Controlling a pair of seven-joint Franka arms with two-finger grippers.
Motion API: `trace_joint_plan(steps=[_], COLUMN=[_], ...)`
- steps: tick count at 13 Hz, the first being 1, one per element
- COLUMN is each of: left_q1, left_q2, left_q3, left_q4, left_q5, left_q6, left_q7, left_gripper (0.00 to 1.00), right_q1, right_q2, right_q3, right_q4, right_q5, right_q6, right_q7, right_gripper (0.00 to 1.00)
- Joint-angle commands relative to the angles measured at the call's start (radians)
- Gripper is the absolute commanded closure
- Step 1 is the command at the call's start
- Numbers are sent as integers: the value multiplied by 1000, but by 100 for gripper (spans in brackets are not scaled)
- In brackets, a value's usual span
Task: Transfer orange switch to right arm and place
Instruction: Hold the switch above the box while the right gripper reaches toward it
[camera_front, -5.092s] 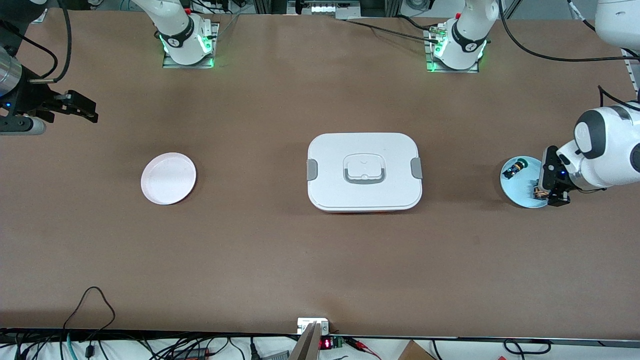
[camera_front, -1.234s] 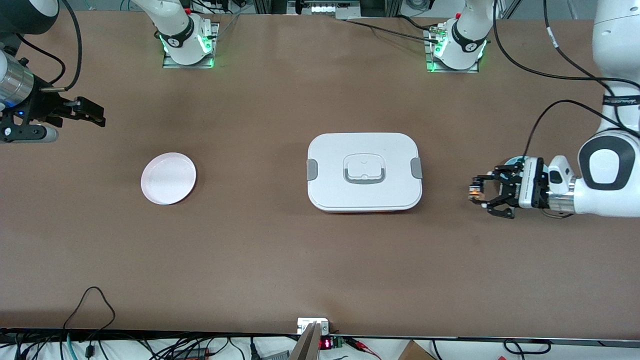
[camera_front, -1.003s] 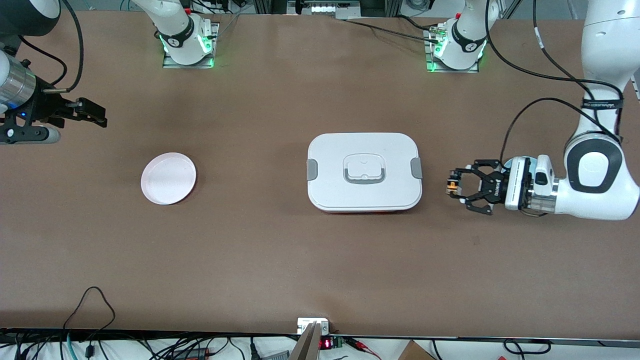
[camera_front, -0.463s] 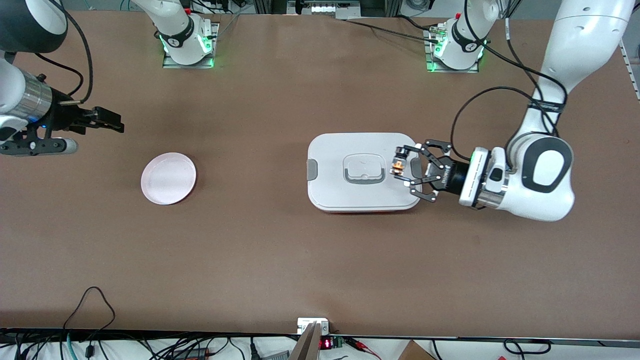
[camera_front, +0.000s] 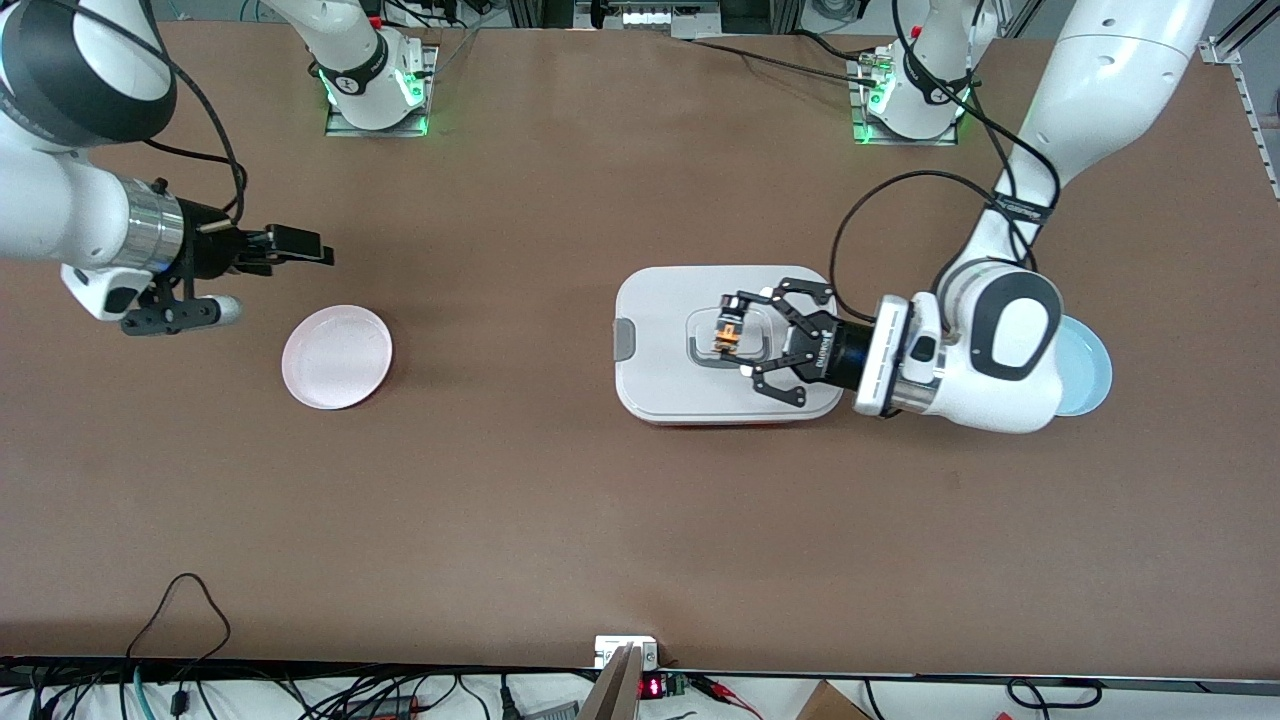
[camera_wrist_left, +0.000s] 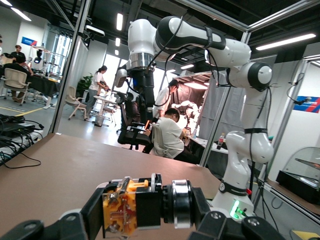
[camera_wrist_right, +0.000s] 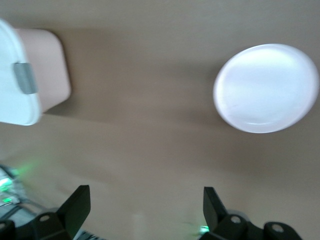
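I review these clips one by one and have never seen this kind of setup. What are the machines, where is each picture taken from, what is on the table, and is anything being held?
Two white robot arms work at a brown table. The front view looks down from across it; the other two pictures come from cameras on each arm's wrist. The left gripper is over the white lidded box, shut on the orange switch, seen close up in the left wrist view. The right gripper is open and empty, over bare table near the pink plate. A blue plate sits at the left arm's end, mostly hidden by that arm.
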Motion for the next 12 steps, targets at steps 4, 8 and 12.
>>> trace_joint_plan(steps=[4,8,12], left_q1=[-151,-241,-320], left_q2=[2,2,2], left_q3=[7,5,5], left_q4=[30,51,91], left_q5=[-187,-251,-311], left_q6=[204,355,487], left_q7=[-18,-45,-50], left_gripper=[100,100,100], right_q1=[2,-9,-13], right_q2=[36,74,108], right_q3=[-6,-8,-8], right_q4=[-71,-154,-211], right_q5=[363,652,855], right_q6=[2,9,14], right_q7=[15,15,9], right_gripper=[0,0,0])
